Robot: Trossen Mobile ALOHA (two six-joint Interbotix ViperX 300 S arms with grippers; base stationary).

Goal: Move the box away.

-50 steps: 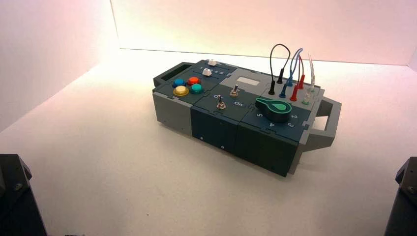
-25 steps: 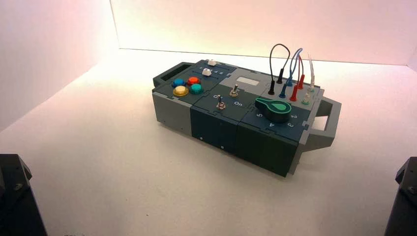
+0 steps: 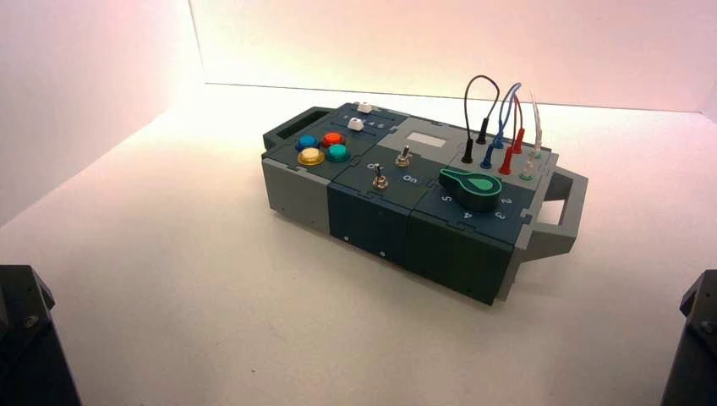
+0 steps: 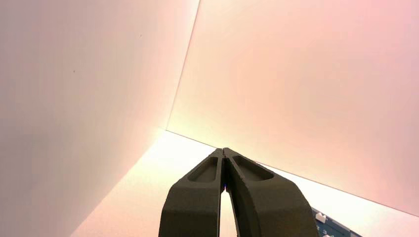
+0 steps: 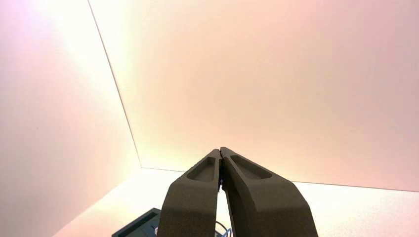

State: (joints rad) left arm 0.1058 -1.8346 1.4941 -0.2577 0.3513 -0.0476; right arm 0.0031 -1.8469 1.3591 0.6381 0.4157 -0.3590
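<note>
The box (image 3: 397, 222), long, dark teal and grey with a handle at each end, stands turned at an angle in the middle of the white floor. On its top are round coloured buttons (image 3: 322, 148), two toggle switches (image 3: 380, 176), a green dial (image 3: 470, 188) and looped plug wires (image 3: 499, 118). Both arms are parked at the near corners, far from the box. My left gripper (image 4: 223, 152) is shut on nothing and points at the back wall; a corner of the box (image 4: 331, 227) shows beside it. My right gripper (image 5: 220, 150) is shut too, with the box's end (image 5: 141, 224) below it.
White walls close the space at the back and left. The black arm bases sit at the near left (image 3: 25, 338) and near right (image 3: 697, 338) corners. Open floor surrounds the box on every side.
</note>
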